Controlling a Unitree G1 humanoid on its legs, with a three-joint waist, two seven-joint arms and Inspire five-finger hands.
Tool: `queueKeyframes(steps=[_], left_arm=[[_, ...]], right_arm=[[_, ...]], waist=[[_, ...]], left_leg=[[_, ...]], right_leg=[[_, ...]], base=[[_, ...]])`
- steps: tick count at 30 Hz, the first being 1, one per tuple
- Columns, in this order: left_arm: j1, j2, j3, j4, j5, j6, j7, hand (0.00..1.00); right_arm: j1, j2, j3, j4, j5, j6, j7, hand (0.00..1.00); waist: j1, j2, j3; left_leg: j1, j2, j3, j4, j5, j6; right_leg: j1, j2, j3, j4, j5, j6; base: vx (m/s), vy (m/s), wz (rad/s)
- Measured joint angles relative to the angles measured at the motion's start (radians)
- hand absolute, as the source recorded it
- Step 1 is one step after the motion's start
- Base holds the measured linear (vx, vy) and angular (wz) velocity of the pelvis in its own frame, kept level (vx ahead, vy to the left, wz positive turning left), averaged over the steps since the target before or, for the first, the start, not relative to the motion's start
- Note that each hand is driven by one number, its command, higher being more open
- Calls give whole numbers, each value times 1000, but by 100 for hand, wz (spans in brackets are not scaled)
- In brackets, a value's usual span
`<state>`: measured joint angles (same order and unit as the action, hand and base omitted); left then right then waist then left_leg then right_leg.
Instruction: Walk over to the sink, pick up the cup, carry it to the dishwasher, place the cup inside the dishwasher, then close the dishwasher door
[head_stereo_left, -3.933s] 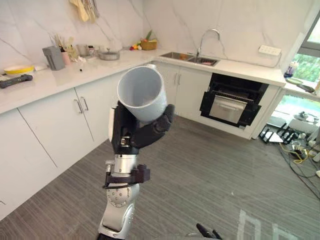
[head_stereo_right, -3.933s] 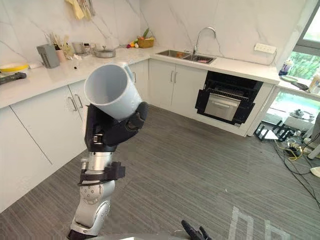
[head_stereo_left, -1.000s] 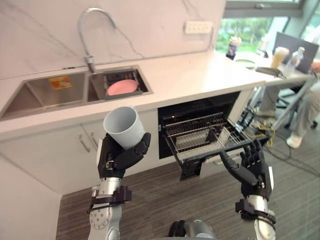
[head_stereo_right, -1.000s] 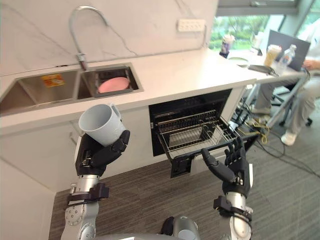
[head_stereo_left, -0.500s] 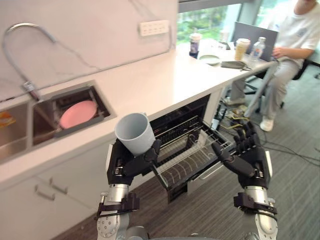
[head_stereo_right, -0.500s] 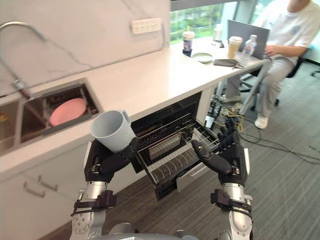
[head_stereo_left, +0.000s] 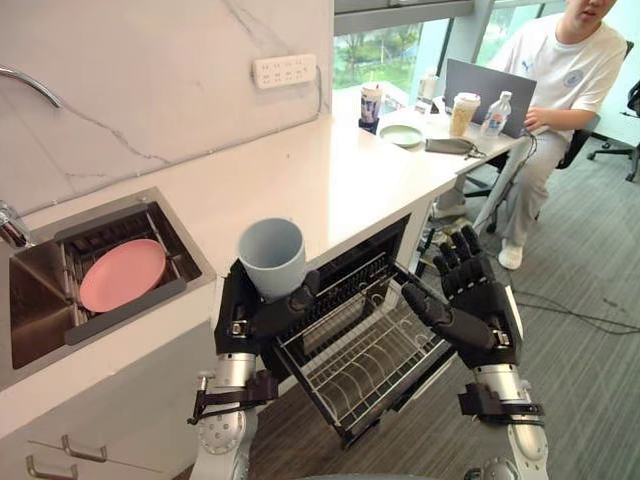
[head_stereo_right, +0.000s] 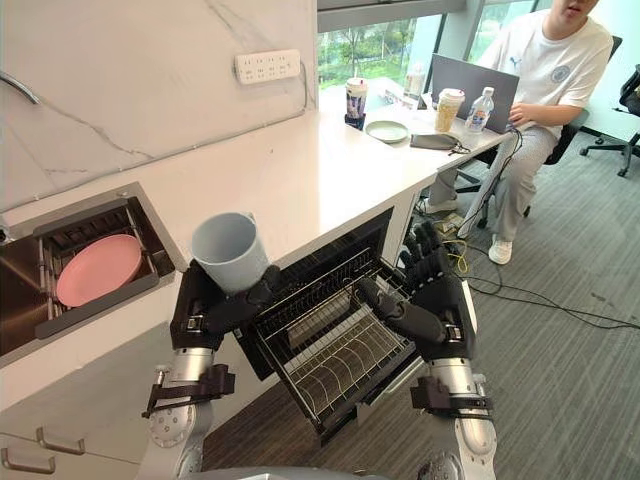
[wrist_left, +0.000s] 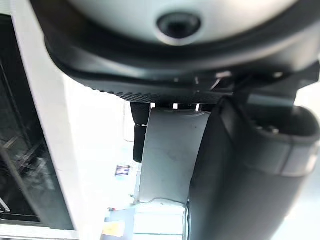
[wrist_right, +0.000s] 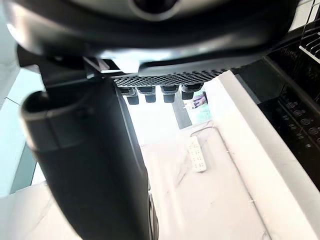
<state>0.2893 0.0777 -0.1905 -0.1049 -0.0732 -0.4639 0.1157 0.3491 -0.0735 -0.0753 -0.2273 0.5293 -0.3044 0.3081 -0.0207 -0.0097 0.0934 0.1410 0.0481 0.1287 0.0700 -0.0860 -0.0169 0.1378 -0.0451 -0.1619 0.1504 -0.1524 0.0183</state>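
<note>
At the dishwasher rack (head_stereo_left: 362, 362) now, drawn nearer: cup (head_stereo_left: 272, 256) clasped in left hand (head_stereo_left: 246, 318), right hand (head_stereo_left: 474, 310) spread wide; passing the cup to the right hand next.

A pink plate (head_stereo_left: 122, 274) lay flat at the left, near the curved tap (head_stereo_left: 25, 85). A white socket strip (head_stereo_left: 285, 70) sat on the marble wall (head_stereo_left: 150, 90) above the white countertop (head_stereo_left: 300, 180). At the far right end of the counter stood a dark can (head_stereo_left: 371, 104), a pale green dish (head_stereo_left: 404, 133), a lidded paper cup (head_stereo_left: 465, 108) and a water bottle (head_stereo_left: 497, 110). A person (head_stereo_left: 560, 70) in a white shirt sat there behind an open laptop (head_stereo_left: 480, 85). Grey wood-look floor (head_stereo_left: 590, 370) spread out to the right.
</note>
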Motion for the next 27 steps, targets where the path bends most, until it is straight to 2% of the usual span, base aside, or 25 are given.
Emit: queueKeyframes(steps=[5,10,14,19,27], left_arm=[[-40,19,-34,3,168,2,70,0],[-115,33,-83,27,267,7,91,0],[-148,40,-140,43,345,25,109,0],[-164,41,-195,45,410,37,130,0],[-206,61,-212,45,430,58,169,0]], right_arm=[[-36,-10,27,-57,29,21,20,100],[-72,-25,95,-124,40,35,43,100],[-123,-32,149,-130,59,72,49,100],[-152,-40,189,-130,58,113,36,100],[-182,-72,210,-130,-19,173,-17,100]], waist=[[5,0,0],[4,-1,1],[3,-2,1],[3,-2,1],[2,-3,-1]], left_leg=[[0,-1,18,1,-2,-1],[-4,-12,30,3,-3,5],[-2,-17,39,2,1,11],[0,-19,47,1,3,13],[2,-21,64,-3,6,18]], right_leg=[[-1,0,24,-18,20,9],[0,-9,40,-30,38,20],[0,-13,48,-37,49,23],[1,-13,56,-51,61,25],[6,-12,75,-84,89,27]], base=[[-43,18,-12],[-89,41,-9],[-50,24,-6],[-14,15,-5],[-30,13,-7]])
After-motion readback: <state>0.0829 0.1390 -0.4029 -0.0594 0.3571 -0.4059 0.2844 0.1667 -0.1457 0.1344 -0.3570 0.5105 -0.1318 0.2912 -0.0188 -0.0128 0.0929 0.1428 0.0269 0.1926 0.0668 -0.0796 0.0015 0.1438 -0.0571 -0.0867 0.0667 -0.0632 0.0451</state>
